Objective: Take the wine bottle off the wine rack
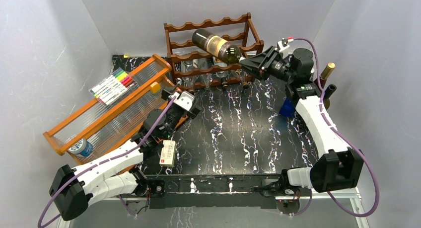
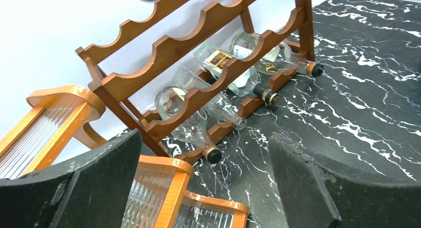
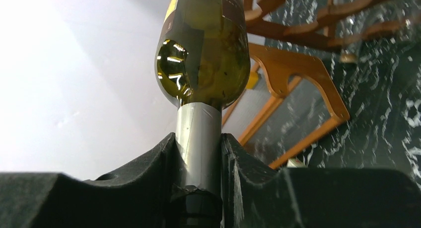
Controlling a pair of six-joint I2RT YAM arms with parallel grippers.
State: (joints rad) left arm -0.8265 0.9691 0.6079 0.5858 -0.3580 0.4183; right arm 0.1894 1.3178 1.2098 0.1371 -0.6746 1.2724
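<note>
Right gripper [image 3: 198, 156] clamped on foil neck of wine bottle [image 3: 206, 49], body beyond the jaws; left gripper [image 2: 204, 188] jaws wide apart, wine rack [image 2: 198, 44] ahead of them

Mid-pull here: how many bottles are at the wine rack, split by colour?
Green wine bottle, neck clamped in the right gripper: 1
Clear bottles, lying in the bottom tier of the wine rack: 4
Total: 5
</note>
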